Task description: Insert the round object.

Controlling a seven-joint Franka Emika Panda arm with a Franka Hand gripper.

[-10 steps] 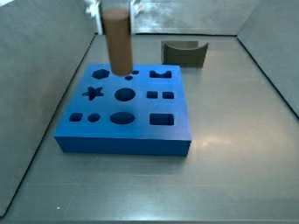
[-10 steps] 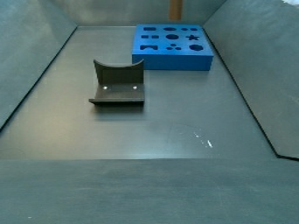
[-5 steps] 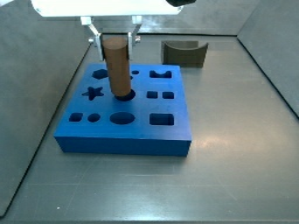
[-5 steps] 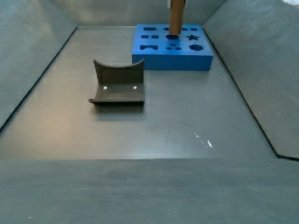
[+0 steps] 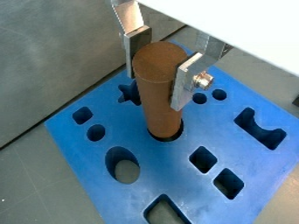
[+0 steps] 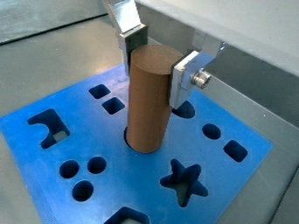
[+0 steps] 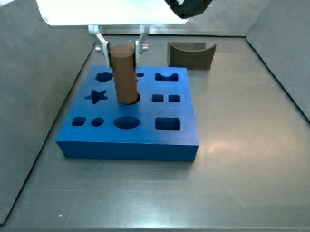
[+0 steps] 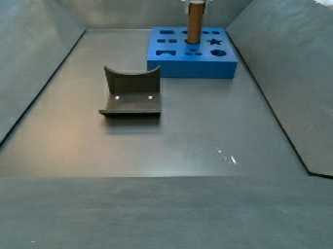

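Between gripper (image 5: 163, 63) fingers (image 5: 187, 80): round object (image 5: 160, 92).

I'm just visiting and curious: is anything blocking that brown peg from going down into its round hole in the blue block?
Only the hole's rim, probably. The gripper holds the brown peg upright, its lower end a little off-centre over the round hole of the blue block.

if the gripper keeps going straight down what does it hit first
Probably the blue block. The gripper points down with its fingers either side of the round object, whose lower end is a little off-centre over the round hole, so that end would meet the hole's rim first.
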